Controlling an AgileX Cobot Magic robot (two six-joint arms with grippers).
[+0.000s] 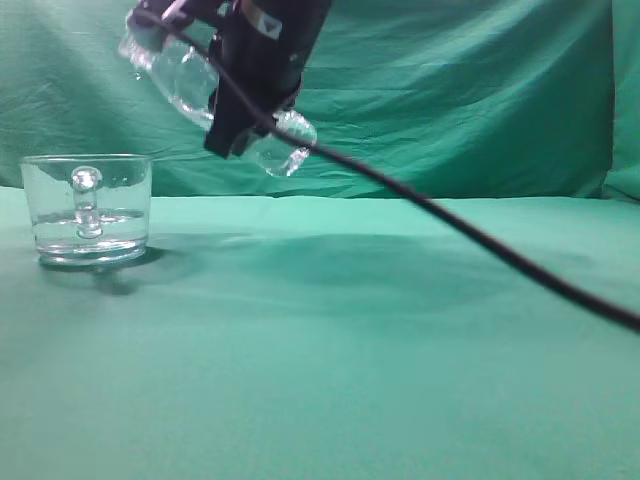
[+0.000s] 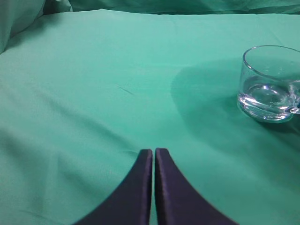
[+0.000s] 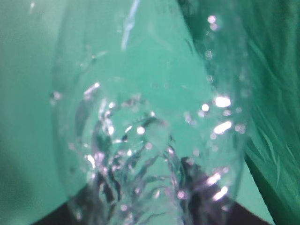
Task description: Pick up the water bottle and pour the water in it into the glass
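Note:
The glass [image 1: 85,210] stands on the green cloth at the left, its handle facing the camera, with water [image 1: 88,222] in its lower part. It also shows at the right edge of the left wrist view [image 2: 269,84]. My right gripper [image 1: 240,120] is shut on the water bottle [image 1: 185,75] and holds it high, tilted, with its neck up-left and its base down-right, above and to the right of the glass. The bottle [image 3: 150,117] fills the right wrist view, wet with droplets. My left gripper [image 2: 153,151] is shut and empty over bare cloth, left of the glass.
A black cable [image 1: 480,235] runs from the right arm down to the right edge. Green cloth [image 1: 350,330] covers the table and hangs as a backdrop [image 1: 450,90] behind it.

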